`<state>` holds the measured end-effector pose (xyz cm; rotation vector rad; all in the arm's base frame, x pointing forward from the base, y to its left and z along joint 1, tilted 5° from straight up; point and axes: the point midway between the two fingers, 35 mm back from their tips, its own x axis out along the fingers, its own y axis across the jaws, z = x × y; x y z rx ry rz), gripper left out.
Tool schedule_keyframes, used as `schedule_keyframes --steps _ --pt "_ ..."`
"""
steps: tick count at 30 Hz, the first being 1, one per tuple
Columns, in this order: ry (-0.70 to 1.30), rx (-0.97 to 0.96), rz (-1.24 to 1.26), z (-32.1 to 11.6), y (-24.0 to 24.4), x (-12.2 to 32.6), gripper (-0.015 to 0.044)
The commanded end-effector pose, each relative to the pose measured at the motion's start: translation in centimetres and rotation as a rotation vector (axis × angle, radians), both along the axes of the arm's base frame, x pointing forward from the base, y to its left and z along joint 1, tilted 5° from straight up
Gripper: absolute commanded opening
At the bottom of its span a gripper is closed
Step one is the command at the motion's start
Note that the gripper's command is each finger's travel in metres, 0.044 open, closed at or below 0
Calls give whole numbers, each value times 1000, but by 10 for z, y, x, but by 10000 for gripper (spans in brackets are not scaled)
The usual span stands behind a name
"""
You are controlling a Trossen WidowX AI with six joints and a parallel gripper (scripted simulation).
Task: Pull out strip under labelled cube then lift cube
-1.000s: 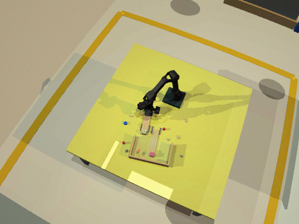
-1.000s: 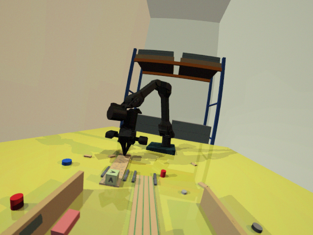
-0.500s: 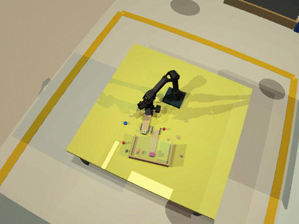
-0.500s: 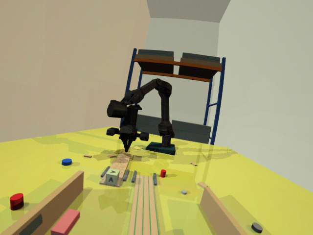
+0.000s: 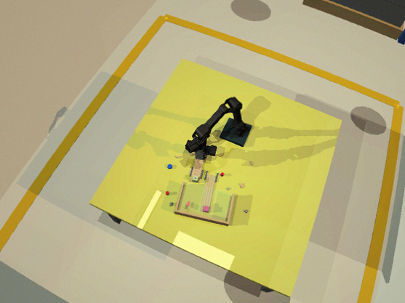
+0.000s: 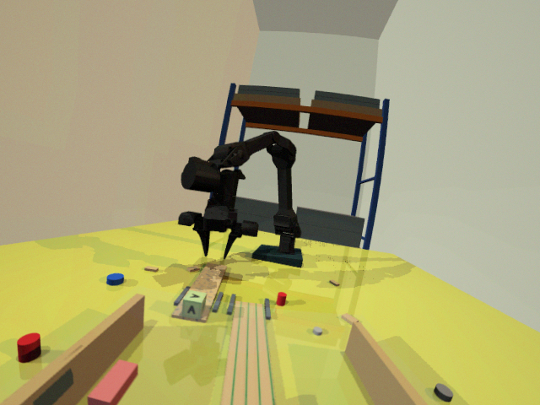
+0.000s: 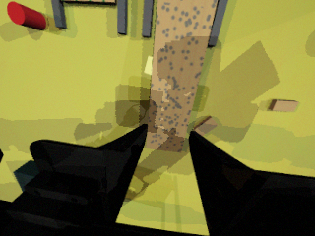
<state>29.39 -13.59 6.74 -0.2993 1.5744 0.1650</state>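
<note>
Labelled cube (image 5: 195, 178) (image 6: 194, 305) on far end of speckled strip (image 5: 198, 166) (image 6: 210, 281) (image 7: 179, 64); hand (image 5: 198, 159) (image 6: 215, 256) (image 7: 168, 131), released, hovers by near end.

Seen from the exterior view, the labelled cube (image 5: 195, 178) (image 6: 194, 305) rests on the near end of its strip (image 5: 197, 168) (image 6: 209, 283) (image 7: 179, 74). Right of the cube lies the other strip (image 5: 209, 190) (image 6: 248, 348); left and behind, a disc (image 5: 169, 166) (image 6: 115, 279); behind and right, the arm's base (image 5: 227, 133) (image 6: 266, 253); behind, the gripper (image 5: 201, 159) (image 6: 215, 256) (image 7: 168, 131).
</note>
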Motion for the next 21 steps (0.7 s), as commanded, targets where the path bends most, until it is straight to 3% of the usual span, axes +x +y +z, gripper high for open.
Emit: schedule_keyframes --steps 1,6,21 --pt "0 -2 -3 1 5 14 315" --pt "-1 -2 -3 3 12 31 440" --pt "-5 0 -3 8 31 82 440"
